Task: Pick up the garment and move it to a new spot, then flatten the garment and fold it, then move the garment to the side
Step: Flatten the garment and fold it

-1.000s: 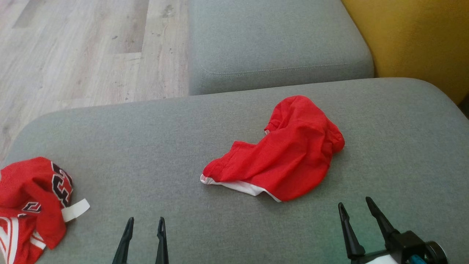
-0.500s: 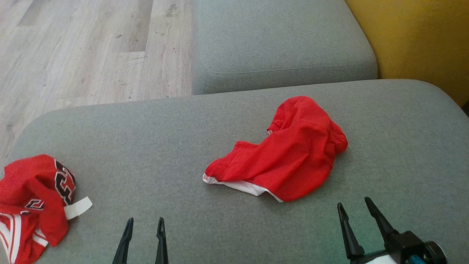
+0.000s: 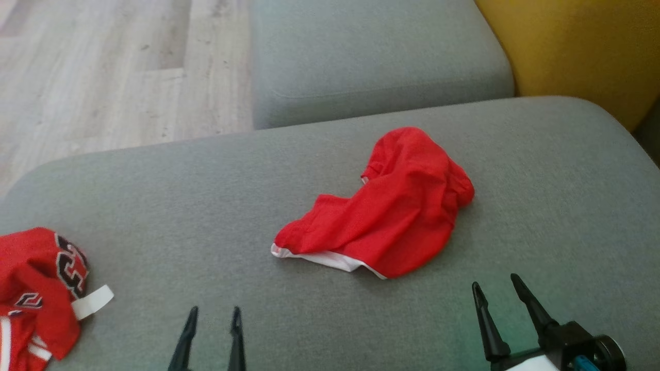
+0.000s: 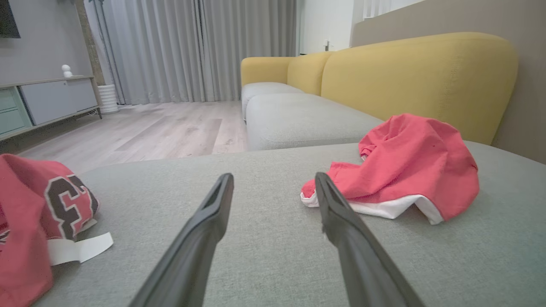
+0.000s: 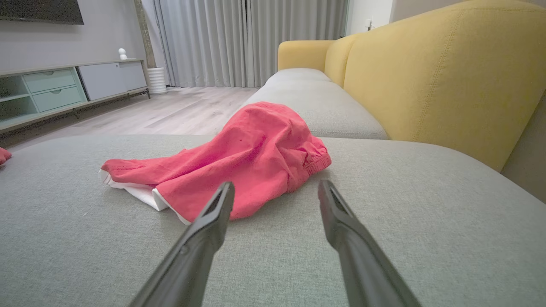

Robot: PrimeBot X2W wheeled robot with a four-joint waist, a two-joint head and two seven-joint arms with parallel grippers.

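The garment (image 3: 392, 216) was plain bright red, with a white band along its near edge. The jersey (image 3: 36, 288) was red too, with black numerals outlined in white, white stripes and a white label (image 3: 93, 301). The seat cushion (image 3: 154, 206) was flecked grey, the sofa back (image 3: 577, 46) mustard yellow, the floor (image 3: 103, 77) pale wood grain. The left gripper (image 3: 214, 310) and right gripper (image 3: 494, 281) had black fingers, and the curtains (image 4: 192, 47) were grey

A grey fabric cushion (image 3: 154, 206) is viewed downward from the head. A crumpled red garment (image 5: 247, 149) is seen low, nearby, from both wrists.
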